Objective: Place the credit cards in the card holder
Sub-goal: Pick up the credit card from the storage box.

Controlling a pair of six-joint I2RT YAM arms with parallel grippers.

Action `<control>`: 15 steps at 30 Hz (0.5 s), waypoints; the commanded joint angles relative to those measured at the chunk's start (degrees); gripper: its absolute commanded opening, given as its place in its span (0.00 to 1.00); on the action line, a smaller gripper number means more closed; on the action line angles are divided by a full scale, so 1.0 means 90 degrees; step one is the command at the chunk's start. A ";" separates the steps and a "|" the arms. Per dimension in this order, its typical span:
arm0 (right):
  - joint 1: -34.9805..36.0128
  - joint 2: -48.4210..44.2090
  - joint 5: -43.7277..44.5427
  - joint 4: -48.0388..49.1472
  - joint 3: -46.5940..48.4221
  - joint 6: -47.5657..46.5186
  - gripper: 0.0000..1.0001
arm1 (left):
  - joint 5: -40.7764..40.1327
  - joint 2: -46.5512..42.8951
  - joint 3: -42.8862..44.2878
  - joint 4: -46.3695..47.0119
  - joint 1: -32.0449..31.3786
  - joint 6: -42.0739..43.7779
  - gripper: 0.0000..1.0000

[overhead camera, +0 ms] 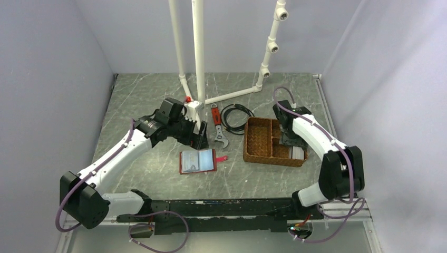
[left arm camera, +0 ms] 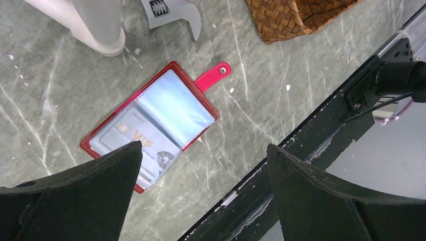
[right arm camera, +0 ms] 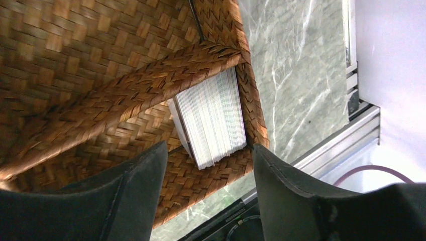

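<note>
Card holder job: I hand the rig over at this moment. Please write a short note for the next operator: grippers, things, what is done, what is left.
Left gripper: open, empty, hovering over the card holder.
Right gripper: open, empty, just above the credit cards.
Card holder: lies open, snap tab undone.
Credit cards: a stack on edge in the near right corner compartment of the woven tray.
Done: one VIP card appears to sit in a pocket.
Left: take cards from the stack and slide them into the free pockets.
</note>
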 commanded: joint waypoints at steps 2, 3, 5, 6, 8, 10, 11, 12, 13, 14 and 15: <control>0.0030 0.0297 0.0106 -0.0141 0.0187 -0.0442 0.61 | -0.0188 -0.0207 -0.0032 0.0160 -0.0203 0.0272 0.99; 0.0029 0.0323 0.0071 -0.0139 0.0187 -0.0498 0.60 | -0.0224 -0.0217 -0.0035 0.0157 -0.0227 0.0277 0.99; 0.0032 0.0370 0.0024 -0.0077 0.0162 -0.0610 0.60 | -0.0281 -0.0233 -0.0045 0.0138 -0.0274 0.0289 0.99; 0.0027 0.0410 -0.0032 -0.0037 0.0155 -0.0679 0.60 | -0.0304 -0.0232 -0.0050 0.0129 -0.0299 0.0293 0.99; 0.0038 0.0579 -0.0067 0.0014 0.0135 -0.0746 0.60 | -0.0330 -0.0228 -0.0049 0.0118 -0.0342 0.0302 0.99; 0.0069 0.0715 -0.0069 0.0073 0.0106 -0.0755 0.60 | -0.0360 -0.0227 -0.0048 0.0108 -0.0375 0.0301 0.99; 0.0089 0.0763 -0.0108 0.0134 0.0092 -0.0779 0.61 | -0.0369 -0.0227 -0.0046 0.0108 -0.0387 0.0301 0.99; 0.0105 0.0810 -0.0118 0.0185 0.0081 -0.0782 0.61 | -0.0370 -0.0219 -0.0045 0.0108 -0.0393 0.0301 0.99; 0.0125 0.0869 -0.0114 0.0234 0.0063 -0.0796 0.62 | -0.0370 -0.0216 -0.0045 0.0108 -0.0398 0.0309 0.99; 0.0137 0.0927 -0.0086 0.0260 0.0050 -0.0794 0.62 | -0.0379 -0.0218 -0.0050 0.0108 -0.0398 0.0302 0.99; 0.0145 0.0978 -0.0019 0.0286 0.0038 -0.0784 0.63 | -0.0380 -0.0210 -0.0055 0.0108 -0.0398 0.0302 1.00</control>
